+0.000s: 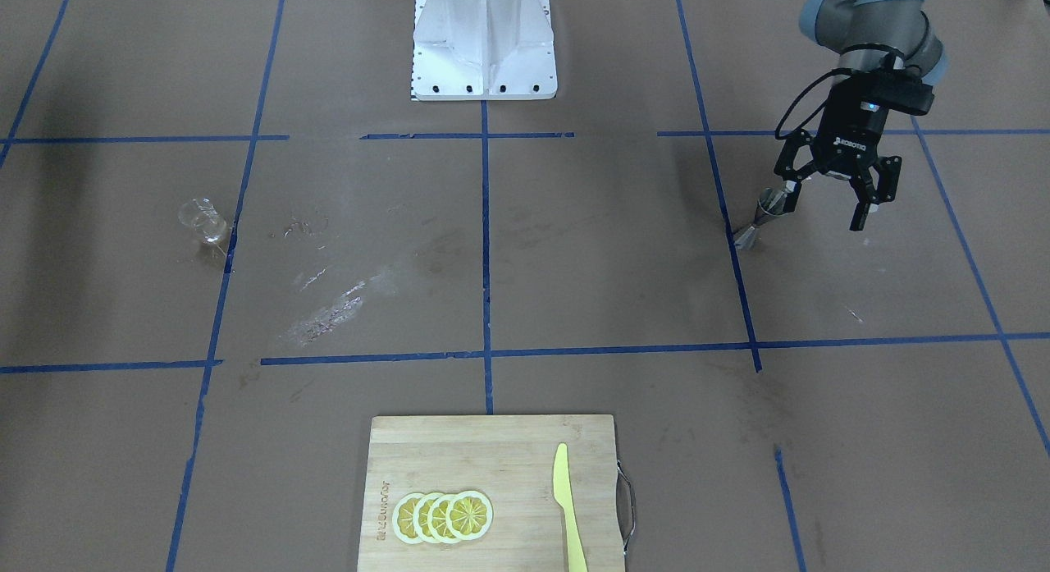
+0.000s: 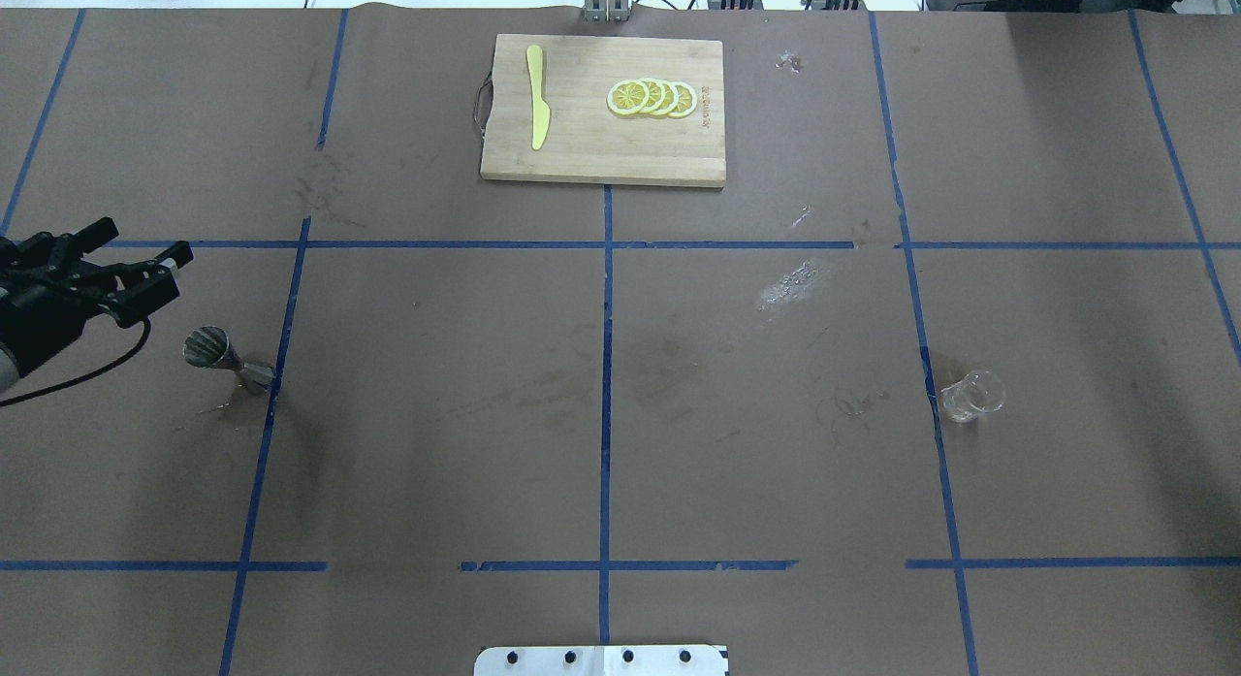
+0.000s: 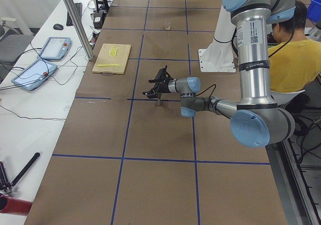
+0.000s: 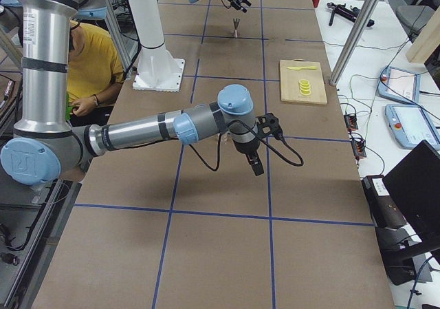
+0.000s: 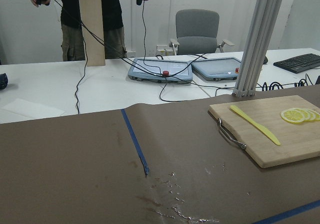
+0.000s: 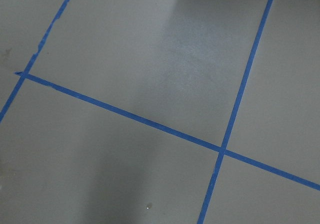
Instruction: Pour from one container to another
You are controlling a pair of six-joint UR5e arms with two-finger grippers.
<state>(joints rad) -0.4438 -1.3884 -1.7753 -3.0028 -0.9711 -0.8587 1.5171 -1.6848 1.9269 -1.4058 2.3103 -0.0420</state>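
The steel jigger (image 2: 229, 359) stands on the brown table beside a blue tape line on my left side; it also shows in the front view (image 1: 761, 217). My left gripper (image 1: 824, 212) hovers just beside and above it, open and holding nothing, also seen from overhead (image 2: 145, 240). The clear glass cup (image 2: 972, 396) stands alone on my right side next to another tape line, with no gripper near it (image 1: 203, 221). My right gripper (image 4: 258, 152) appears only in the right side view, low over bare table; it is open.
A wooden cutting board (image 2: 582, 152) with lemon slices (image 2: 652, 98) and a yellow knife (image 2: 536, 109) lies at the far middle edge. Wet smears (image 2: 797, 283) mark the paper between centre and glass. A seated person (image 3: 296, 49) is behind the robot base (image 1: 484, 43).
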